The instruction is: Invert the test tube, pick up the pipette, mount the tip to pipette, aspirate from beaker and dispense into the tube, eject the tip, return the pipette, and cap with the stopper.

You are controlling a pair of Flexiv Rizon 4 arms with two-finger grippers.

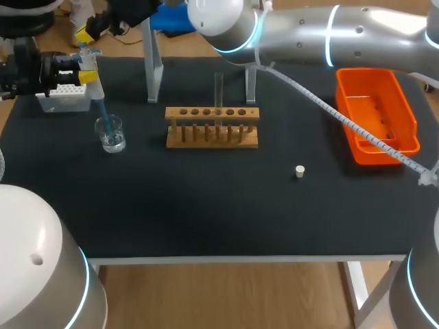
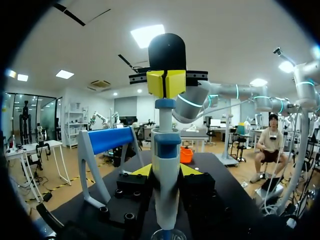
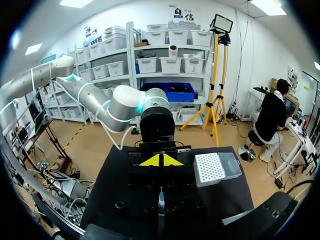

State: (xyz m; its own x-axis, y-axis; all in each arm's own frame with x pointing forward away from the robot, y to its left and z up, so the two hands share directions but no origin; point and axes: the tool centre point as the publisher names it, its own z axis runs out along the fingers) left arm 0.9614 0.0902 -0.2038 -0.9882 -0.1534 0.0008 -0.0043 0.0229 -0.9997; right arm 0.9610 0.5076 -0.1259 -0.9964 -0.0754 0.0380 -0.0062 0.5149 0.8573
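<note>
Left gripper (image 2: 166, 172) is clamped on the pipette (image 2: 165, 197), one yellow tip on either side of its white and blue body, and holds it upright at the far left of the surface (image 1: 226, 212). Right gripper (image 2: 167, 84) has its two yellow tips pressed together and sits on top of the pipette's blue plunger button (image 2: 165, 103); the right arm (image 1: 309, 31) reaches across from the far right to get there.

The glass beaker (image 1: 110, 133) stands directly under the pipette and holds a little clear liquid. The blue tip (image 1: 101, 113) mounted on the pipette slants down into it, its end inside the glass. Just behind the beaker is a white tip box (image 1: 65, 96) with a grid top; from the right wrist view its clear lid hangs open to one side. An orange tray (image 1: 376, 116) lies at the right side, with the right arm's cable passing above it.

A wooden rack (image 1: 212, 127) sits in the middle with a row of holes along its top, and one test tube (image 1: 219, 88) stands upright in a hole right of centre; whether it contains anything cannot be told. One white stopper (image 1: 300, 171) rests alone on the surface, in front of the rack and to its right, well apart from it. One pipette stand (image 1: 154, 62), white with a blue bar, is behind the rack.
</note>
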